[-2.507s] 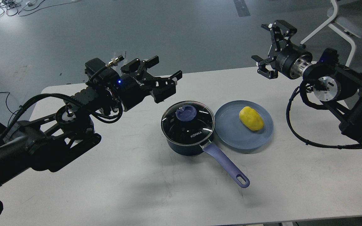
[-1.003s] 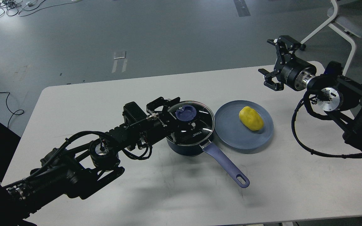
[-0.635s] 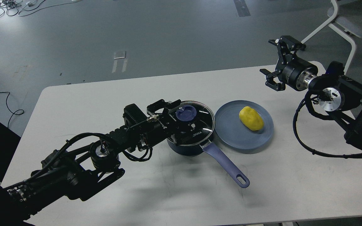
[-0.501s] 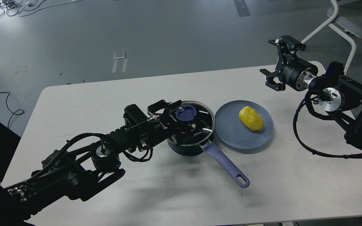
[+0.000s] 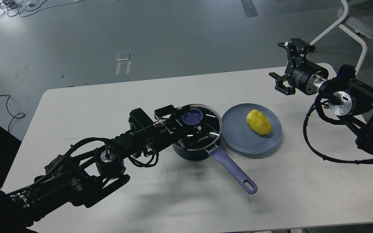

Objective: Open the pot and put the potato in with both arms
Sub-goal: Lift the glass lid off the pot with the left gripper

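The left gripper (image 5: 186, 124) lies low over the pot (image 5: 195, 136), its fingers on either side of the purple lid knob (image 5: 192, 116); whether they have pinched it I cannot tell, since dark claws blur into dark glass; the lid (image 5: 206, 124) sits flat on the rim, so the pot is not yet open. The pot's handle (image 5: 231, 170) runs toward the near right, clear of the arm. Just right of the pot, the potato (image 5: 258, 121) rests on the plate (image 5: 238, 142), its long axis slanting from far left to near right. The right gripper (image 5: 287, 69) hangs spread wide and empty, well beyond the potato toward the far right; it is the nearer arm for that pick.
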